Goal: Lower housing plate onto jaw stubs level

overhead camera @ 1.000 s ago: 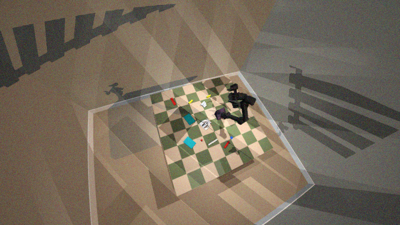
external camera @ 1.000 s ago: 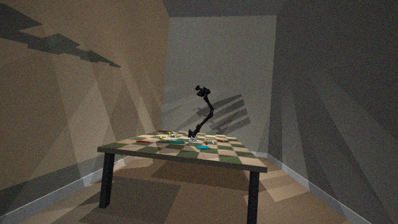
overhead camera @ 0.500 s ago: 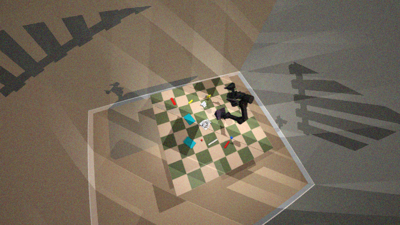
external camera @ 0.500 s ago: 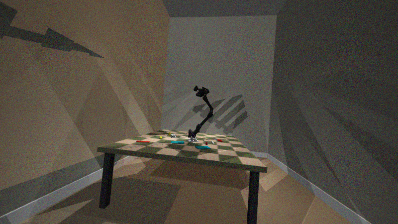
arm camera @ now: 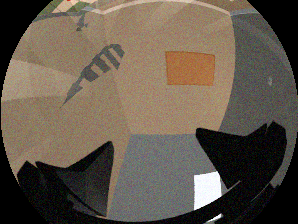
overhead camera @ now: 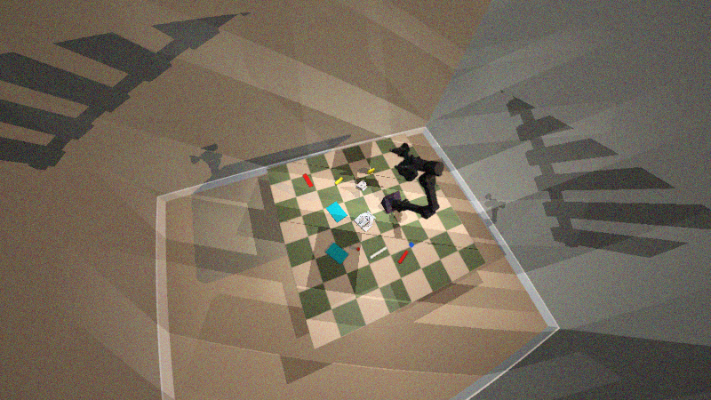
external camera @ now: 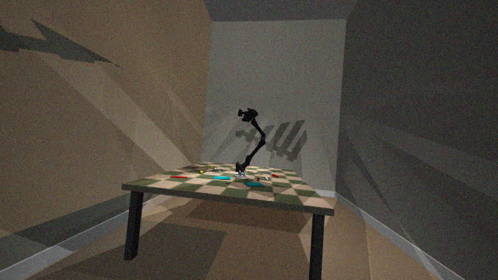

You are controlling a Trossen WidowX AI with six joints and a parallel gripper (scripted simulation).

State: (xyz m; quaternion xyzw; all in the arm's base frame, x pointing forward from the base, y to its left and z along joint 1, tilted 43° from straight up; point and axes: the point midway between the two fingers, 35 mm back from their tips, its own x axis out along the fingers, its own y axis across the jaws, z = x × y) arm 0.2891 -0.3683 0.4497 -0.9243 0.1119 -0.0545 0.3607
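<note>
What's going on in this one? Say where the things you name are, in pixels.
A black robot arm (overhead camera: 428, 191) (external camera: 258, 147) stands on a checkered table (overhead camera: 315, 339) (external camera: 226, 197), raised well above it, its gripper (arm camera: 156, 139) open with nothing between the fingers. It is handling nothing. On the table lie two white assemblies, one larger (overhead camera: 364, 220) (external camera: 241, 175), one smaller (overhead camera: 361, 185) (external camera: 216, 170), among small colored pieces. Whether the housing plate sits level on the jaw stubs is too small to tell.

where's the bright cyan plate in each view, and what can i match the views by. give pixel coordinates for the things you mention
Top: the cyan plate (overhead camera: 336, 212) (external camera: 221, 178) lies left of the white assembly (overhead camera: 365, 220) (external camera: 241, 174).
Exterior: on the table, again left of that assembly.
Wrist: not in it.
Shared landmark: the green-and-cream checkered tabletop (overhead camera: 332, 316) (external camera: 208, 188) (arm camera: 66, 6), a sliver top left in wrist.
</note>
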